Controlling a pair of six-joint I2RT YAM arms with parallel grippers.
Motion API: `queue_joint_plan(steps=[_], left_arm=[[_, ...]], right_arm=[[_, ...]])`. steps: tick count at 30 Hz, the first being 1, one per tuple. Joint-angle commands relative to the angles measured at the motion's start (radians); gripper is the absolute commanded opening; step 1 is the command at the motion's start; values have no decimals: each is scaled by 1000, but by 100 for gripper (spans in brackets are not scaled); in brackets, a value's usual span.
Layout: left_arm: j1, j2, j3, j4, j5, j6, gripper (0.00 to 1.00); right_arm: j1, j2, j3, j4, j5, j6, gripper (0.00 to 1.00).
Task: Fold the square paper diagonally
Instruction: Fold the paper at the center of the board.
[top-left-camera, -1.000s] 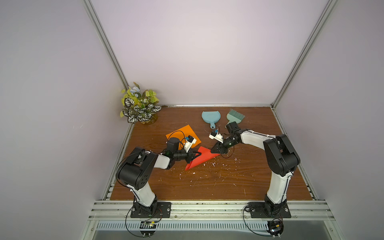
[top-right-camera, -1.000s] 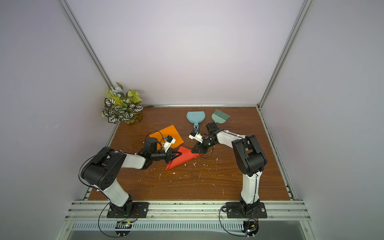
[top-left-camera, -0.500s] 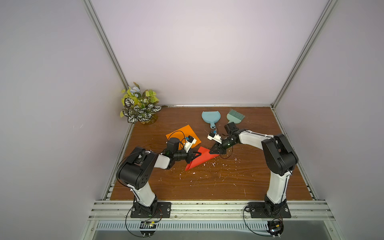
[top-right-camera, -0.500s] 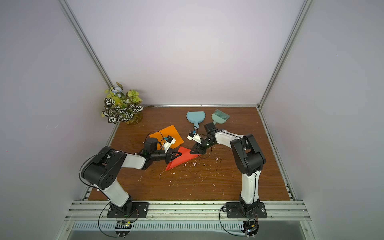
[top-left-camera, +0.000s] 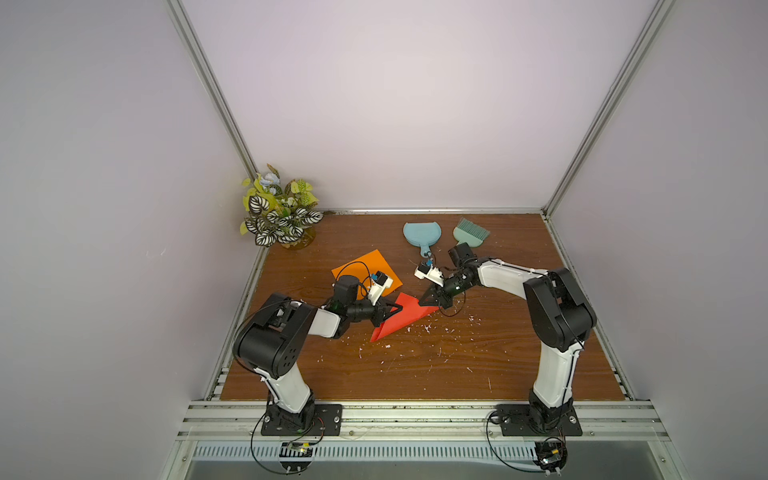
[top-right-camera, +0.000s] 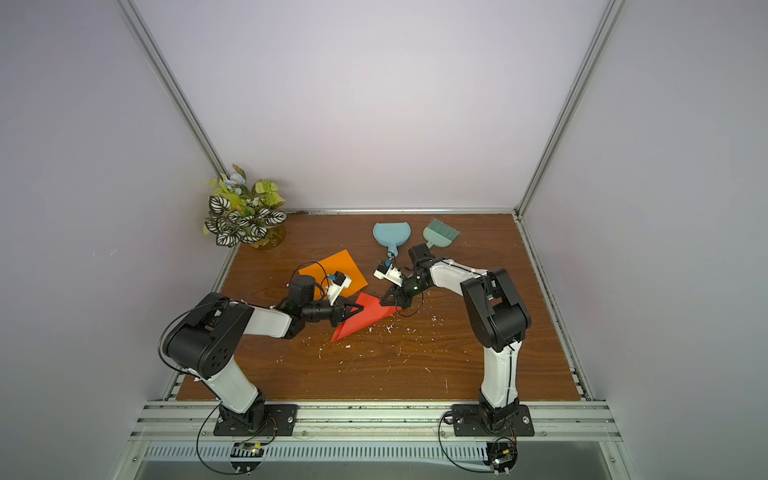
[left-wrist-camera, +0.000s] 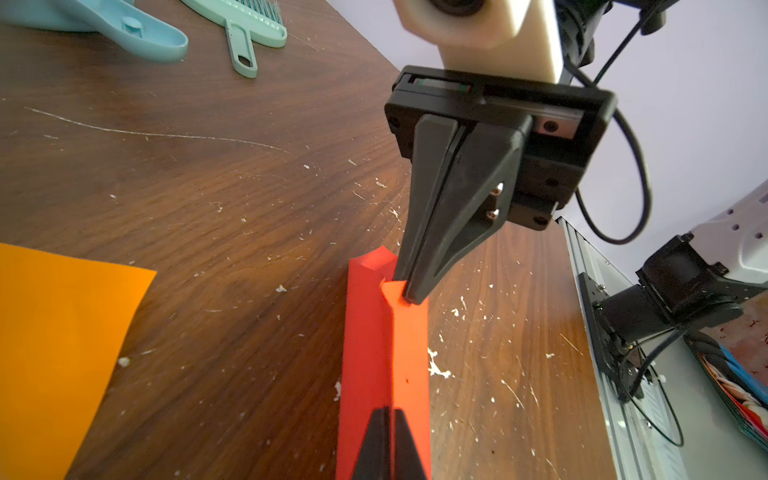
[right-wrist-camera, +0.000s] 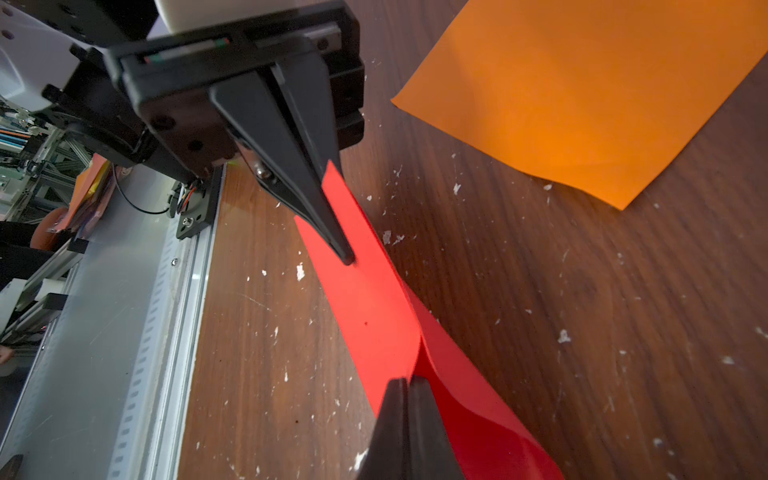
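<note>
The red paper lies on the table just beside the orange sheet, on that sheet's side nearer the arm bases. It is doubled over into a rough triangle. In the wrist views the layers bow apart instead of lying flat, so I judge the crease is not yet pressed in.

This looks like thin, light stock: limp, easy to crumple, and likely to skate on the smooth wood. I would take it only at corners or free edges and pull gently, or it may wrinkle or tear.

My left claw is closed down to the sheet's thickness, pinching the paper at the end nearer the orange sheet. My right claw is clamped just as narrow near the corner farther from the orange sheet. Its fingertips bite a small curled tip of red.
</note>
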Motion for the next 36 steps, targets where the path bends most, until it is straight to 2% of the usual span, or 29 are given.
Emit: queue_joint_plan(steps=[1, 36], left_arm=[[7, 12, 11, 3, 17, 1, 4], [6, 17, 20, -26, 12, 5, 8]], right_arm=[[7, 5, 30, -23, -8, -15, 0], [8, 1, 27, -10, -1, -12, 0]])
